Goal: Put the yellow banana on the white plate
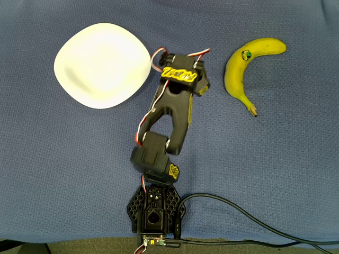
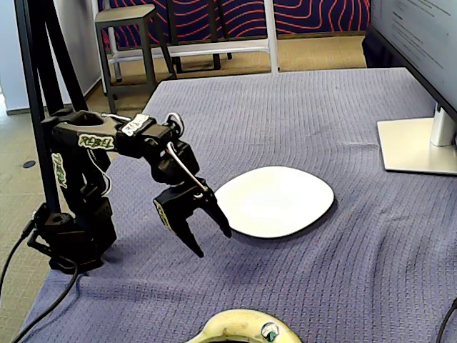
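Note:
The yellow banana (image 1: 237, 71) lies on the blue cloth at the upper right of the overhead view, sticker up and dark stem tip toward the lower right. Part of the banana (image 2: 243, 327) also pokes in at the bottom edge of the fixed view. The white plate (image 1: 100, 64) rests at the upper left, bare; in the fixed view the plate (image 2: 275, 201) is at the centre. My black arm (image 1: 177, 92) stands between the two. My gripper (image 2: 213, 244) points down just beside the plate's near rim, open, with nothing between its fingers.
A monitor's foot (image 2: 418, 145) stands on the cloth at the far right of the fixed view. Black cables (image 1: 238, 211) run from the arm's base (image 1: 155, 211) along the table's near edge. A stool (image 2: 128, 28) stands beyond the table.

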`<control>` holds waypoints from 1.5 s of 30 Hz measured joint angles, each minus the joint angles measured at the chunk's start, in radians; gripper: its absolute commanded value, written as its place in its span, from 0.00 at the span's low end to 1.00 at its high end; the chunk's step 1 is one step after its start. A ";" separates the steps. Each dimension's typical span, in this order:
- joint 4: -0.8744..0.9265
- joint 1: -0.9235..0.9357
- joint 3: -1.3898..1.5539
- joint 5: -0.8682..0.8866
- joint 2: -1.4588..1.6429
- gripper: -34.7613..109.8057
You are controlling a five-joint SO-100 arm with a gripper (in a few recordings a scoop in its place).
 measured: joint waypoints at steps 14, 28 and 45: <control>0.160 0.086 -0.407 -0.230 -0.293 0.41; 0.196 0.276 -0.571 -0.396 -0.393 0.41; 0.025 0.345 -0.693 -0.396 -0.581 0.42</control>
